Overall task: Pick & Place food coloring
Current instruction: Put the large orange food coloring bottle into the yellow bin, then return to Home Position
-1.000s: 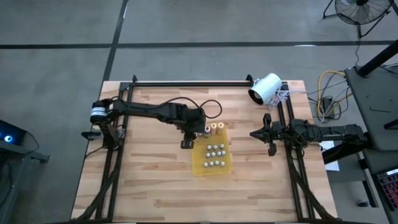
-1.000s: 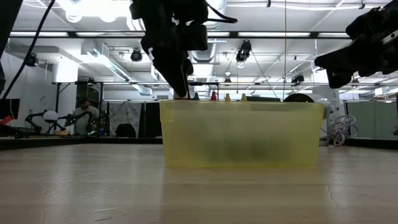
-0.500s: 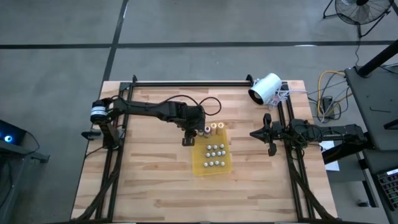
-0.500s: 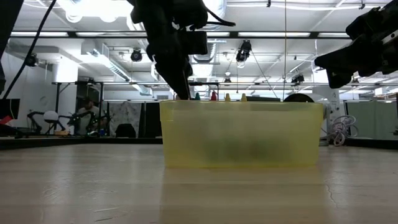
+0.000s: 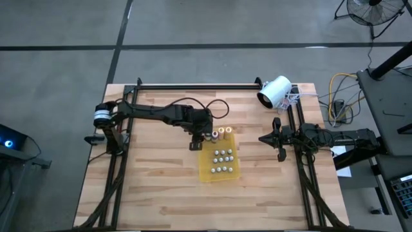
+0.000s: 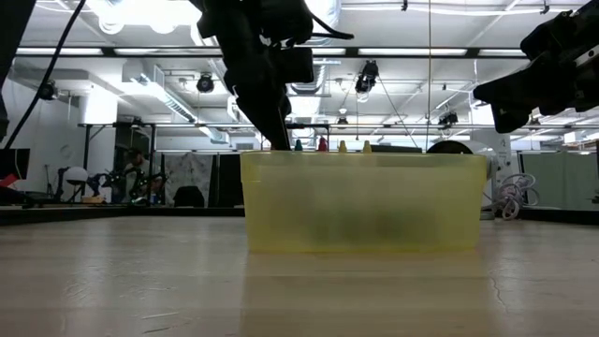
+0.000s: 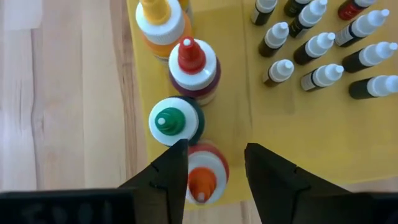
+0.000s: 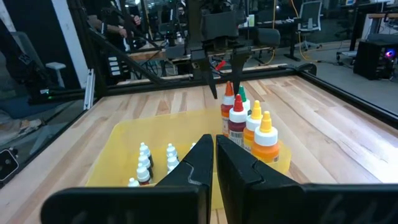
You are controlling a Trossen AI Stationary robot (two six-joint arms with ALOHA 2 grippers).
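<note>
Here the left claw [image 7: 212, 165], parted, half hides the orange-tipped bottle [image 7: 203, 177]; right claw [image 8: 213, 163] closed.

A pale wooden plank table [image 5: 148, 180] with black rails along its edges carries everything here. A deep yellow bin [image 5: 209, 169] rests on the boards near the middle. Near the far right corner, a big white cylinder-shaped device [image 5: 275, 91] lies on its side, with a tangle of white cable [image 5: 295, 98] on the wood just beside it.
</note>
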